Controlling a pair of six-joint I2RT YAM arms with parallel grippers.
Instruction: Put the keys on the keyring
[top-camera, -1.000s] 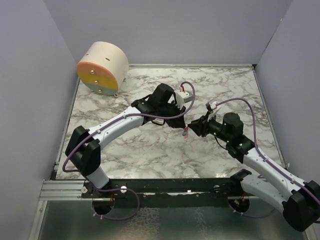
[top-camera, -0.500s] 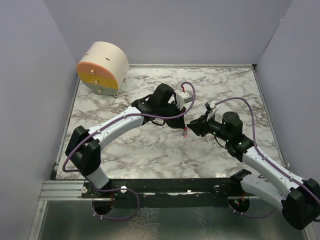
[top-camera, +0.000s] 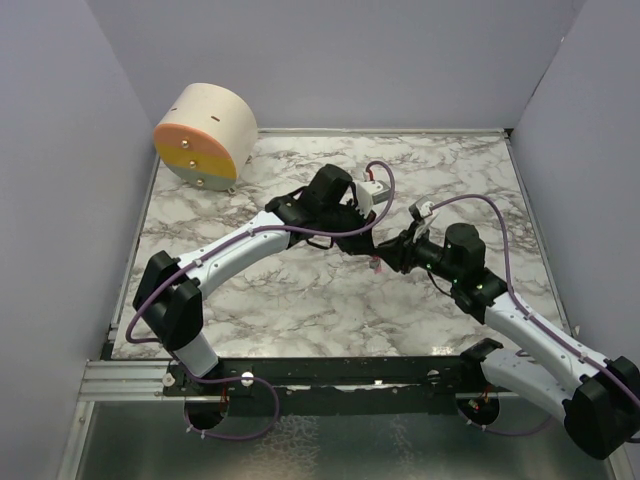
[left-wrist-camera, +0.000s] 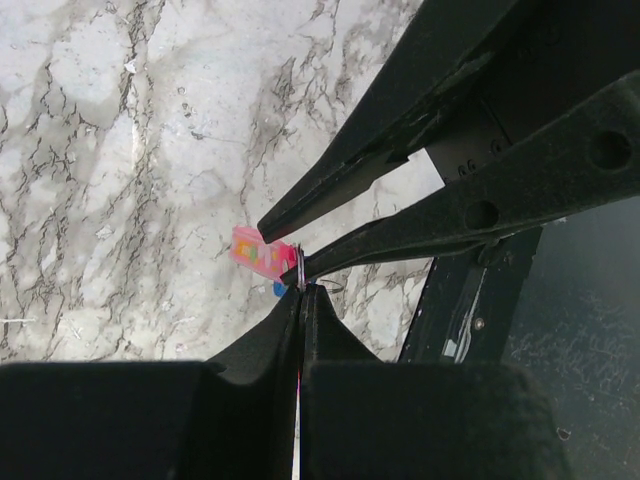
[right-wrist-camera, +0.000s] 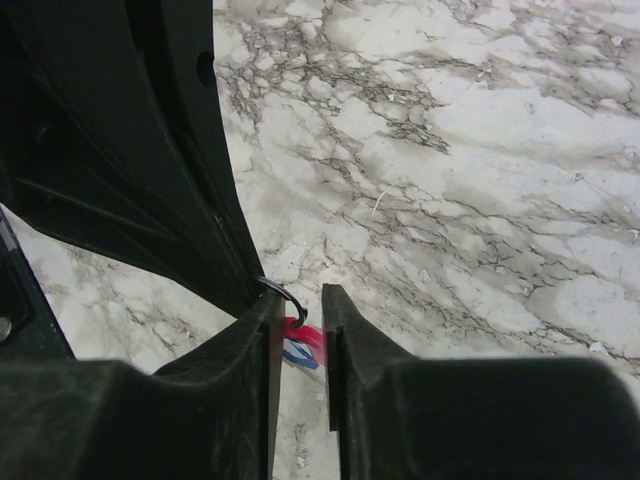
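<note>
My left gripper (top-camera: 367, 243) (left-wrist-camera: 302, 288) is shut on the keyring's thin metal ring (left-wrist-camera: 299, 267) (right-wrist-camera: 288, 294). Under the ring hang the pink key (left-wrist-camera: 255, 254) (right-wrist-camera: 306, 333) (top-camera: 376, 265) and the blue tag (left-wrist-camera: 279, 289) (right-wrist-camera: 298, 353), well above the marble. From the right, my right gripper (top-camera: 384, 256) (right-wrist-camera: 298, 300) meets the left one tip to tip. Its jaws stand a narrow gap apart with the key and tag in the gap. One of its fingers (right-wrist-camera: 262, 330) rests against the ring. Whether the fingers press on the key I cannot tell.
A cream drum with an orange and yellow face (top-camera: 205, 135) stands at the back left corner. Grey walls close in the marble table (top-camera: 250, 300) on three sides. Purple cables loop over both wrists. The metal base rail (top-camera: 330, 375) runs along the near edge.
My right gripper has crept left toward the left one and its jaws have narrowed a little. The left wrist has turned slightly, and the key sits a touch higher.
</note>
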